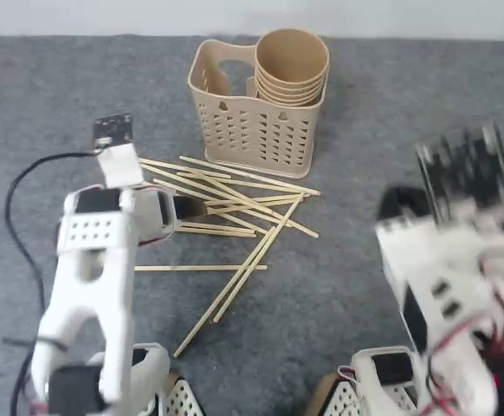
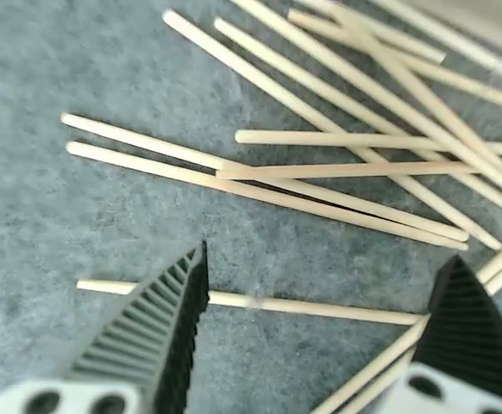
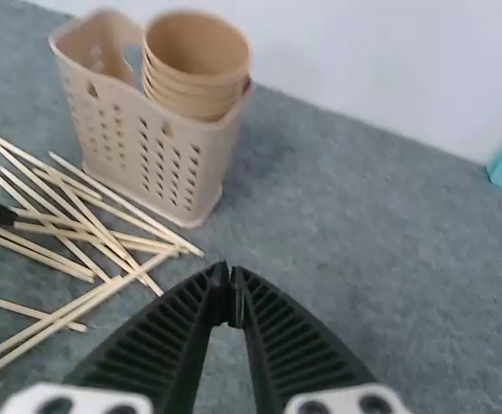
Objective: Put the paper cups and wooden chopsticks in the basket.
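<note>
Left wrist view: your left gripper [image 2: 329, 254] gapes wide over grey carpet [image 2: 53, 224] — one chopstick [image 2: 320, 306] lies between its jaws, wooden chopsticks [image 2: 363, 138] beyond. Your right gripper [image 3: 231, 293] is pinched closed; past it, basket [image 3: 139, 147] holding paper cups [image 3: 197, 52], then pale wall [image 3: 389, 52].

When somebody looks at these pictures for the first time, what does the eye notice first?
First, the loose heap of wooden chopsticks, criss-crossed on the grey table cover just in front of the basket. Next, the stack of paper cups standing in one end of that basket. The left gripper hangs open right above the chopsticks, while the right gripper is shut and empty, off to the side.
</note>
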`<state>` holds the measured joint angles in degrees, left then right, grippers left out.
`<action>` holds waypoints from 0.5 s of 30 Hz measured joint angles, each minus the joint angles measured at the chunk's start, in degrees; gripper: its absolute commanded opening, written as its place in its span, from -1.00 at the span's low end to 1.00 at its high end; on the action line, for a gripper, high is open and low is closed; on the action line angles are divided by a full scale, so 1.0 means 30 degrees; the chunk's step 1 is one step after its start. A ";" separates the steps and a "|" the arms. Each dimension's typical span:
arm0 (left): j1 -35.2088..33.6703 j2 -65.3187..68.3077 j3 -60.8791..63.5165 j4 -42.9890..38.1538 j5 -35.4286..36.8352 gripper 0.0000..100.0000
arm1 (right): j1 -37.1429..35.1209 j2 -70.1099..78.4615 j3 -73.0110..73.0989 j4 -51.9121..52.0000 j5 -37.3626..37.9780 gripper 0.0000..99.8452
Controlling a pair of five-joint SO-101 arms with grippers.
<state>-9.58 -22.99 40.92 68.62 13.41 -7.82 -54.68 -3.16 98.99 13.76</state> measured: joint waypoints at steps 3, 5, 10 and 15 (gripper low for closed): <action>0.0088 0.2403 -0.1377 0.0000 0.0586 -0.24 | 0.0615 -0.0850 0.3194 -0.0176 0.0586 -0.98; 0.0205 0.3722 -0.2139 0.0000 0.0850 -0.24 | 0.1201 -0.0879 0.5070 -0.0469 0.0850 -0.98; 0.0733 0.5949 -0.3429 -0.0879 0.1407 -0.57 | 0.1846 -0.1084 0.9993 -0.2842 0.1172 -0.98; 0.0733 0.6183 -0.3810 -0.1758 0.1348 -0.55 | 0.1758 -0.1553 1.4593 -0.5890 0.1172 -0.98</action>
<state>-7.38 -4.44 29.49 63.34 17.45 -2.55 -59.34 40.62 81.32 17.27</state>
